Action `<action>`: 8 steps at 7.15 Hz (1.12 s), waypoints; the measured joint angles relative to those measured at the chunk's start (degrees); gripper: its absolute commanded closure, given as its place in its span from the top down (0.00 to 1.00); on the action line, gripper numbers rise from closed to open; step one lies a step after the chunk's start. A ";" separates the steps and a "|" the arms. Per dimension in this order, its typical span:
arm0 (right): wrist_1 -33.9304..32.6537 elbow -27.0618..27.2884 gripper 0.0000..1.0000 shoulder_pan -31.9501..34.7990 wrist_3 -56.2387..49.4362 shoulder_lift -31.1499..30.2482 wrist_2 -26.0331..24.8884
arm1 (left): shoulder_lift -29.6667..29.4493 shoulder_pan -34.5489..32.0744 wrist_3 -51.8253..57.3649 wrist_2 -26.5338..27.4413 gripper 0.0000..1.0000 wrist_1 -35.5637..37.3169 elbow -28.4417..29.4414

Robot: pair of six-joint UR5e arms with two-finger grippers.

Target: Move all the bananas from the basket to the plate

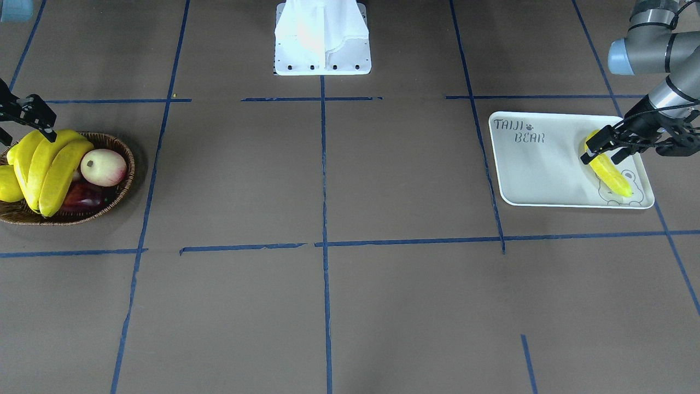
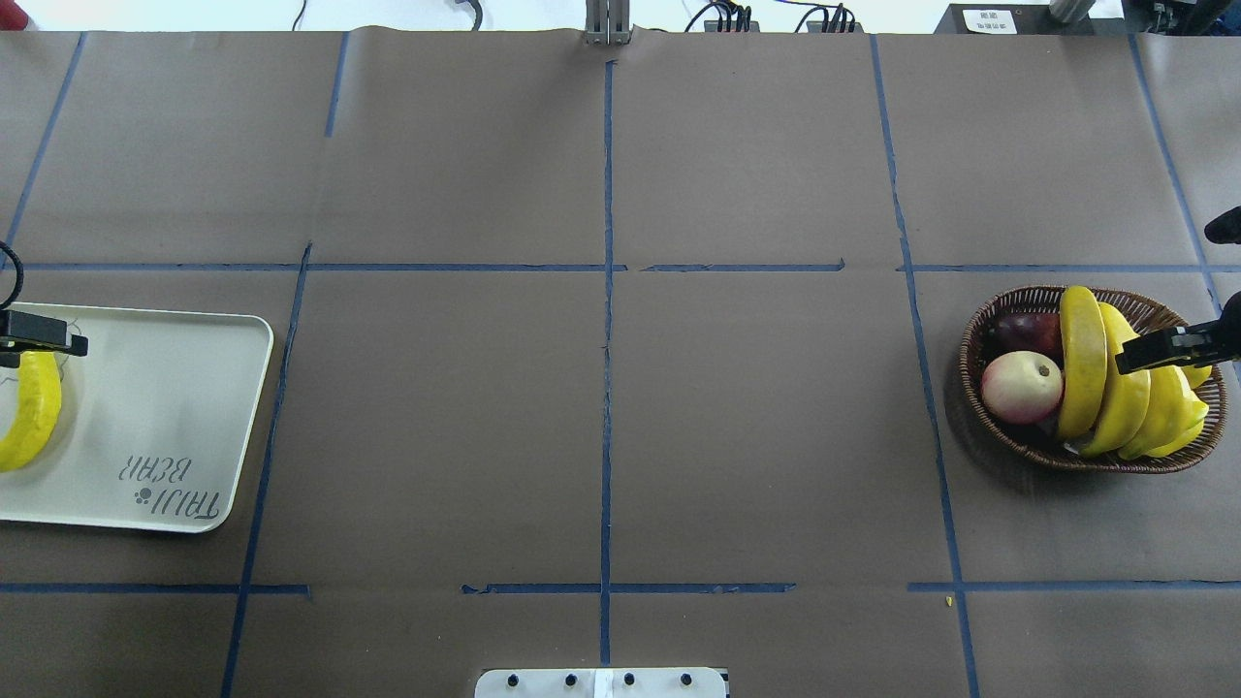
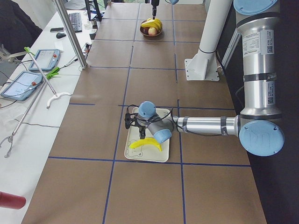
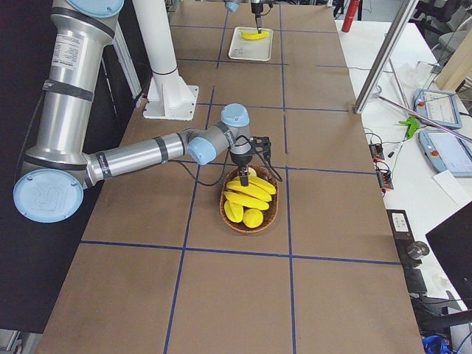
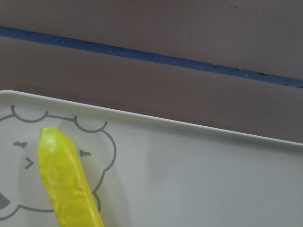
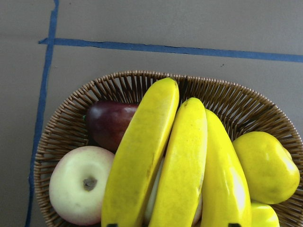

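Note:
Three yellow bananas (image 1: 49, 164) lie side by side in the brown wicker basket (image 1: 123, 189) at the table's right end, seen close in the right wrist view (image 6: 180, 161). My right gripper (image 1: 27, 134) hovers just over them, open and empty, with its fingertips spanning the bunch. A fourth banana (image 1: 615, 178) lies on the white "TAIJI BEAR" plate (image 1: 541, 175), over the bear drawing, and shows in the left wrist view (image 5: 66, 179). My left gripper (image 1: 597, 156) stands low at that banana's end nearest the robot. It does not grip the banana.
The basket also holds a pale pink apple-like fruit (image 1: 103, 167), a dark red fruit (image 1: 82, 198) and stubby yellow fruits (image 6: 265, 165). The robot's white base (image 1: 322, 38) stands at mid-table. Blue tape lines cross the brown table between basket and plate.

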 measured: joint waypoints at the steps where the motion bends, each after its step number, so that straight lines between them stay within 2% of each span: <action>1: -0.05 -0.87 0.73 -0.21 0.02 0.30 0.27 | -0.30 0.00 -0.10 0.04 0.99 0.00 0.17; 3: -0.29 -2.45 0.66 -1.45 0.01 1.97 0.56 | -0.64 0.01 -0.24 0.12 0.99 0.00 0.26; 8: -0.50 -4.05 0.66 -1.81 -0.77 2.26 1.02 | -1.00 0.09 -0.22 0.08 0.99 0.00 0.36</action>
